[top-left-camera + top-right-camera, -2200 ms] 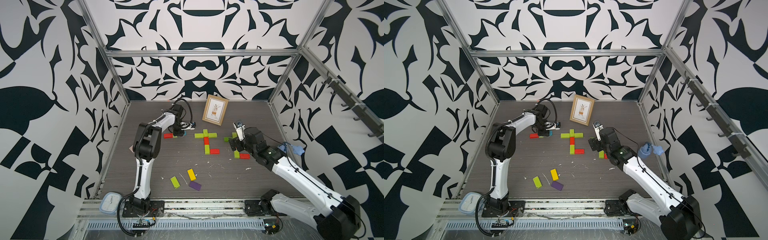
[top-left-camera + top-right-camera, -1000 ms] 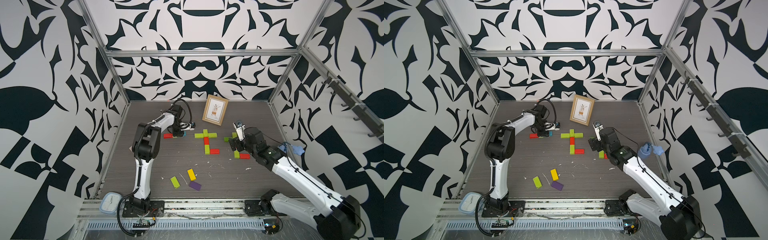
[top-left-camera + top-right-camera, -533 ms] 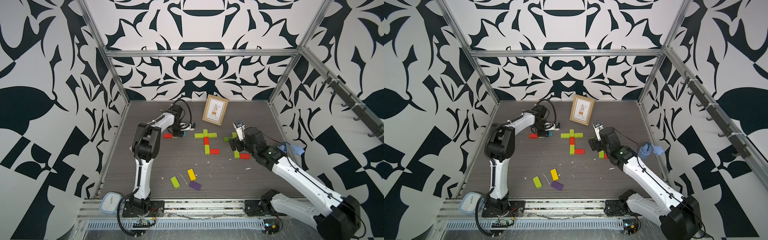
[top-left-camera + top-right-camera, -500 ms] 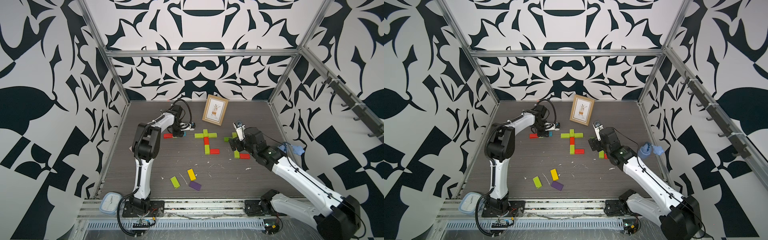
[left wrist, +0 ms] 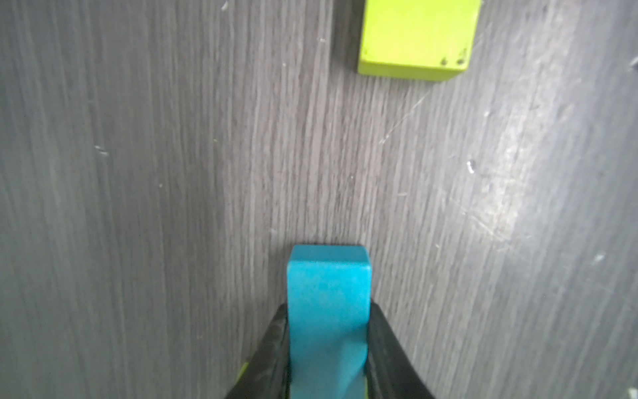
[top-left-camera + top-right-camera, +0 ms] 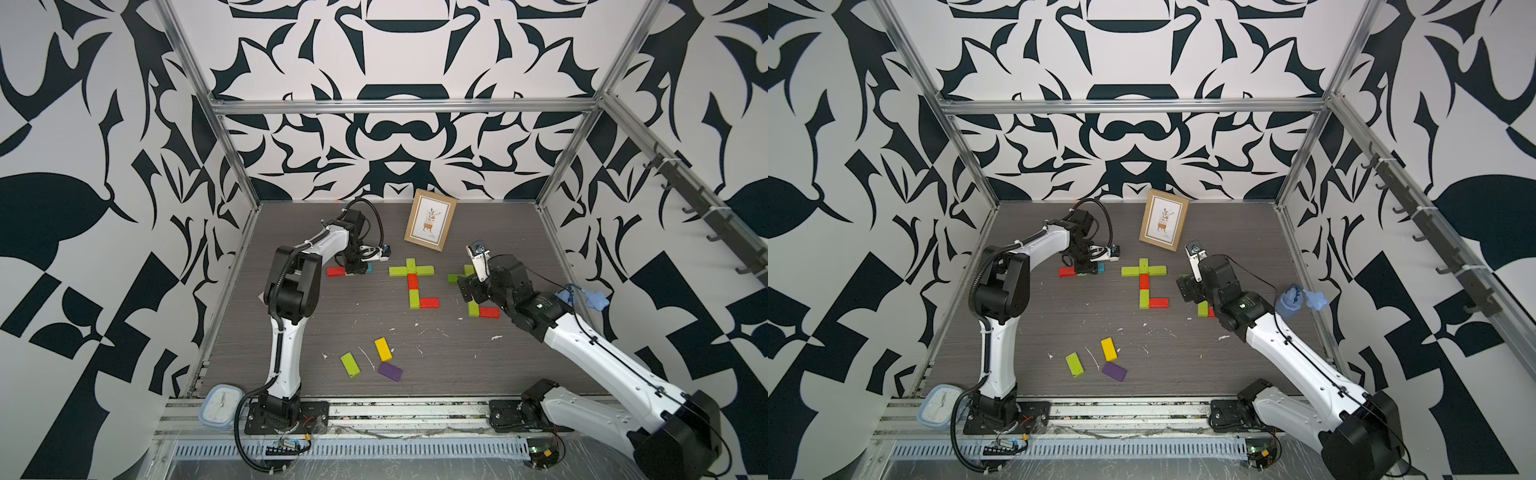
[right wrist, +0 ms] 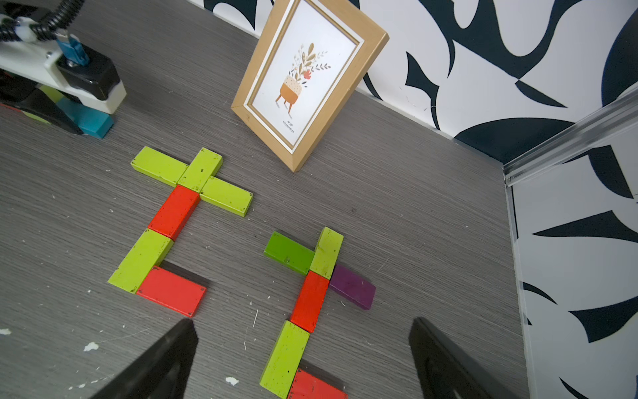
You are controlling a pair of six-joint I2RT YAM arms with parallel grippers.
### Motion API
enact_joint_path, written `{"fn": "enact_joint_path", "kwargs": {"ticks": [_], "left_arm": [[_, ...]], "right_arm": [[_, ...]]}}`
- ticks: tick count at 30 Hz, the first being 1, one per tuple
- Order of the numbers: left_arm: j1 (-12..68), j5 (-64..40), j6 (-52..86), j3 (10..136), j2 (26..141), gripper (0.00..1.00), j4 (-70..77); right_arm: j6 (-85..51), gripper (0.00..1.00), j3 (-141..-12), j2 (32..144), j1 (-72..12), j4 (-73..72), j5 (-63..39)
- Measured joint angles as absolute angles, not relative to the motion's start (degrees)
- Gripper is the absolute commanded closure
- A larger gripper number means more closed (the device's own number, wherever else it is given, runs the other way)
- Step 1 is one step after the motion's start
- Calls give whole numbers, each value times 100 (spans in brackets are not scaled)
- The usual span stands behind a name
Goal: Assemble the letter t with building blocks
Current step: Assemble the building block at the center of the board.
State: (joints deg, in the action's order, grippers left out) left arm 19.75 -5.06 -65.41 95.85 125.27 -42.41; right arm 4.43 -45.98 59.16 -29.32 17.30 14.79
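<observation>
The left gripper (image 5: 328,328) is squeezing a smooth, flat blue rectangle block (image 5: 328,276) low over the scratchy grey wood-look table (image 5: 155,172), well left of the leaning wooden picture frame (image 6: 430,220). The right gripper (image 7: 302,328) is hanging wide open, holding nothing, over a green, red and purple block t (image 7: 310,300), near the frame.

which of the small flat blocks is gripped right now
The blue rectangular block, pinched in the left gripper; the rest lie loose on the grey tabletop.

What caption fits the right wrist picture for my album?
Open right gripper hovers over two block t's near a picture frame; left gripper grips a blue block.
</observation>
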Motion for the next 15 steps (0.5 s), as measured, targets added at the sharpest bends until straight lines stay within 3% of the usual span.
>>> {"fn": "enact_joint_path", "kwargs": {"ticks": [5, 15], "left_arm": [[1973, -523, -6541, 9533, 12495, 64, -4265], [1962, -558, -6497, 9520, 12486, 49, -4351]], "right_arm": [[445, 1, -4591, 5916, -2932, 1730, 1479], [443, 1, -4569, 5916, -2932, 1730, 1479]]}}
